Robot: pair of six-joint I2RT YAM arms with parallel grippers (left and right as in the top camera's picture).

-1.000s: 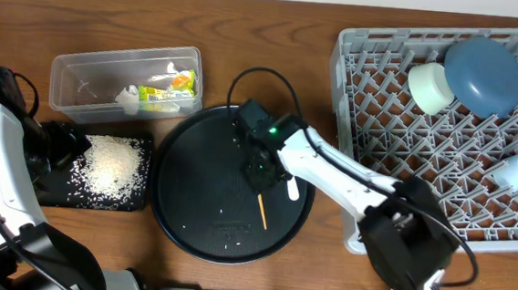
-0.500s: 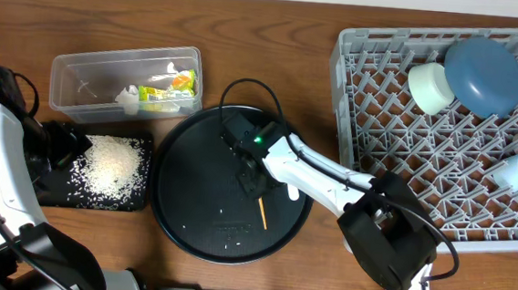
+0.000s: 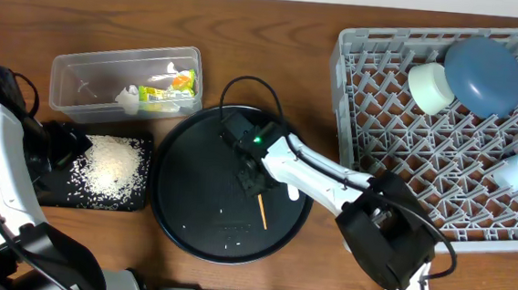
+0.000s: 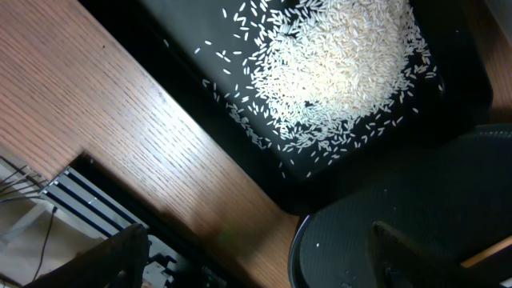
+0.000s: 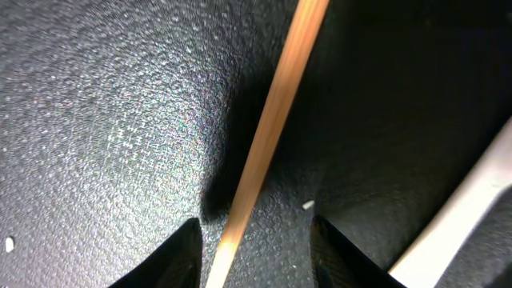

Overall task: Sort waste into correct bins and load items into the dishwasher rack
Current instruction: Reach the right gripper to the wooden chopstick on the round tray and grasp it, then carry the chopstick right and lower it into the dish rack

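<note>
My right gripper (image 5: 254,234) straddles the stick (image 5: 272,120) on the round tray (image 3: 184,176); my left gripper (image 4: 258,240) stands wide and empty.

On the right wrist view I see the jaws partly parted, with a sliver of tray showing on each side of the stick, so nothing is clamped. The stick's far end runs out of that frame. The utensil (image 5: 456,216) lies just right of the jaws and is cut off. From overhead my own wrist hides the fingertips. The left jaws hang over the black tray (image 4: 176,72) and its rice (image 4: 336,64). The tub (image 3: 80,82) with the wrapper (image 3: 167,88) sits up-left of the round tray. The rack (image 3: 406,137) stands to its right, with bare table between.
</note>
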